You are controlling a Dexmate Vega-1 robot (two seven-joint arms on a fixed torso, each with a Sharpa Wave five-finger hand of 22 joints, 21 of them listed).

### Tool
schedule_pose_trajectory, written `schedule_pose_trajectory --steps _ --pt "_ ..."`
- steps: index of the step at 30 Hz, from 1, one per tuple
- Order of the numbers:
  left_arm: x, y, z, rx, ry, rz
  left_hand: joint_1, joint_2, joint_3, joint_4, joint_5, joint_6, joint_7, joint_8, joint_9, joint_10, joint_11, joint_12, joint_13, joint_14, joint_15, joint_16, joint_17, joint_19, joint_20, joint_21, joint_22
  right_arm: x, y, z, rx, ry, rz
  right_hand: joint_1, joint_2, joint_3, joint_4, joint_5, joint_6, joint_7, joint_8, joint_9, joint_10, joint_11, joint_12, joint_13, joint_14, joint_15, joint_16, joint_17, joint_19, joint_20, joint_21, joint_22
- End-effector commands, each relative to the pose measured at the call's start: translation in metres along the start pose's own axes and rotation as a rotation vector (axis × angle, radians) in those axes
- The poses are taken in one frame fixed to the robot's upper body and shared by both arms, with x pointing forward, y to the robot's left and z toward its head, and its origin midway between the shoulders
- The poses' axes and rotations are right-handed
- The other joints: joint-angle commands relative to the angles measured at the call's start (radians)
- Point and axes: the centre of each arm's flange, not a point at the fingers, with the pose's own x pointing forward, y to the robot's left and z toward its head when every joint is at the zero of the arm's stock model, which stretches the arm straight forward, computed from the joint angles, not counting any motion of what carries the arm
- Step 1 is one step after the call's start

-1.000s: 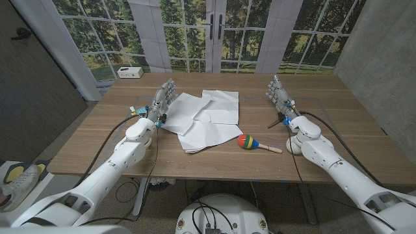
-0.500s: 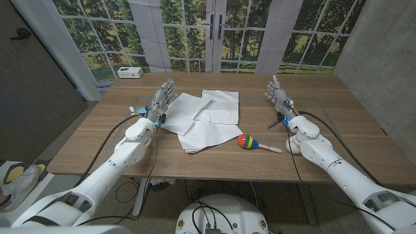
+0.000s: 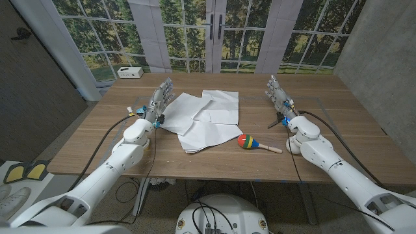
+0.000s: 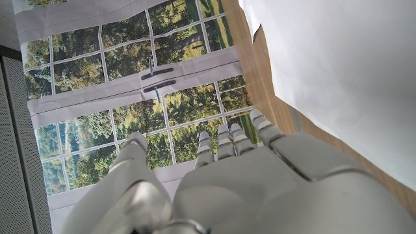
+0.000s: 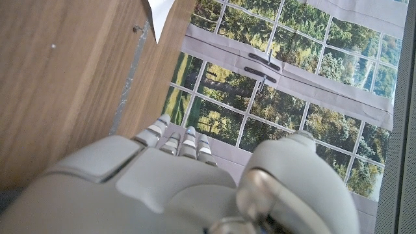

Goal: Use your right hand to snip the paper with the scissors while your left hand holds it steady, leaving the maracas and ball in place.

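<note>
Several white paper sheets lie overlapped in the middle of the table; they also appear as paper and as a paper corner. My left hand stands at the paper's left edge with its fingers apart and holds nothing, as the left hand in its wrist view confirms. My right hand stands apart from the paper on the right, fingers spread and empty; it also shows as the right hand. A thin dark object, seemingly the scissors, lies by the right wrist, partly hidden. A colourful maraca lies near the paper's front right corner.
A small white box sits at the back left of the wooden table. Windows and doors stand behind the far edge. Cables run along both forearms.
The left arm has edged very slightly to the left. The paper, the maraca and the right hand stand as before.
</note>
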Motion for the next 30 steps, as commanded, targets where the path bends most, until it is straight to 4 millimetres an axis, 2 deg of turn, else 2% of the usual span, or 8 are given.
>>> schedule_pose_trajectory --steps 1,6,8,14,17,24,29,30 --pt "-0.011 -0.005 0.001 0.001 -0.006 0.023 0.009 0.005 0.005 -0.007 0.004 -0.004 -0.002 0.004 0.002 0.013 0.001 0.006 0.002 -0.005 -0.001 0.001 0.002 -0.007 0.0 0.0 0.002 0.001 -0.001 0.011 -0.116 -0.012 0.045 0.017 0.004 0.0 -0.006 -0.002 0.007 -0.007 0.007 0.004 0.007 -0.008 0.007 0.003 -0.012 -0.05 -0.001 0.001 -0.005 -0.005 -0.001 0.002" --pt "-0.014 -0.006 -0.003 -0.022 -0.015 0.041 0.009 0.005 0.004 -0.008 0.004 -0.003 -0.001 0.005 0.002 0.017 -0.005 0.007 0.002 -0.007 -0.002 0.001 0.002 -0.007 0.0 0.001 0.002 0.002 0.004 0.016 -0.18 -0.009 0.065 0.042 0.008 0.008 -0.018 -0.003 0.018 -0.016 0.01 0.004 0.019 -0.018 0.011 0.002 -0.007 -0.062 0.005 -0.001 -0.005 -0.011 0.003 0.002" --pt "-0.015 -0.005 -0.006 -0.042 -0.018 0.039 0.009 0.005 0.004 -0.01 0.004 0.008 -0.003 0.01 0.002 0.022 -0.006 0.009 0.002 0.0 -0.007 0.004 0.002 -0.001 -0.005 0.005 0.002 0.001 0.008 0.02 -0.197 -0.013 0.037 0.067 0.018 0.019 -0.03 -0.003 0.022 -0.026 0.012 0.005 0.031 -0.033 0.014 0.003 0.0 -0.074 0.01 -0.002 -0.002 -0.014 0.006 0.001" --pt "-0.021 -0.004 -0.001 0.011 -0.027 0.027 0.01 0.006 0.005 -0.012 0.004 0.009 -0.003 0.009 0.002 0.023 -0.007 0.01 0.002 -0.001 -0.009 0.004 0.002 -0.001 -0.007 0.005 0.002 -0.002 0.014 0.028 -0.284 0.004 0.058 0.109 0.037 0.038 -0.049 -0.005 0.033 -0.045 0.015 0.005 0.043 -0.053 0.015 0.003 0.008 -0.086 0.016 -0.003 0.001 -0.014 0.009 0.001" --pt "-0.025 -0.004 -0.003 -0.011 -0.017 0.032 0.011 0.007 0.005 -0.013 0.004 0.012 -0.004 0.01 0.002 0.026 -0.009 0.011 0.002 0.0 -0.011 0.005 0.002 0.0 -0.01 0.006 0.002 -0.003 0.014 0.03 -0.321 0.008 0.076 0.131 0.043 0.047 -0.06 -0.008 0.034 -0.059 0.014 0.005 0.05 -0.081 0.016 0.004 0.01 -0.091 0.017 -0.004 0.004 -0.015 0.01 0.001" --pt "-0.028 -0.002 -0.001 0.002 -0.019 0.034 0.013 0.008 0.006 -0.016 0.004 0.014 -0.003 0.01 0.002 0.025 -0.008 0.01 0.001 0.001 -0.011 0.005 0.001 0.002 -0.01 0.007 0.002 -0.001 0.011 0.034 -0.368 -0.001 0.094 0.155 0.048 0.055 -0.073 -0.014 0.028 -0.082 0.01 0.006 0.06 -0.119 0.016 0.006 0.017 -0.102 0.02 -0.005 0.009 -0.013 0.012 0.001" --pt "-0.024 0.0 0.001 -0.003 -0.022 0.04 0.014 0.008 0.007 -0.017 0.004 0.015 -0.002 0.011 0.002 0.025 -0.006 0.01 0.001 0.001 -0.012 0.005 0.001 0.001 -0.011 0.007 0.001 0.003 0.011 0.035 -0.393 0.003 0.114 0.162 0.049 0.057 -0.077 -0.016 0.03 -0.088 0.01 0.006 0.066 -0.125 0.018 0.006 0.021 -0.106 0.022 -0.005 0.014 -0.011 0.013 0.001" --pt "-0.024 0.0 0.001 0.002 -0.024 0.038 0.014 0.009 0.007 -0.018 0.004 0.016 -0.002 0.011 0.002 0.026 -0.006 0.01 0.001 0.0 -0.012 0.005 0.001 0.002 -0.011 0.007 0.001 0.003 0.012 0.035 -0.407 0.003 0.118 0.166 0.05 0.058 -0.079 -0.017 0.031 -0.09 0.01 0.006 0.069 -0.133 0.018 0.006 0.025 -0.107 0.023 -0.005 0.015 -0.011 0.013 0.002"
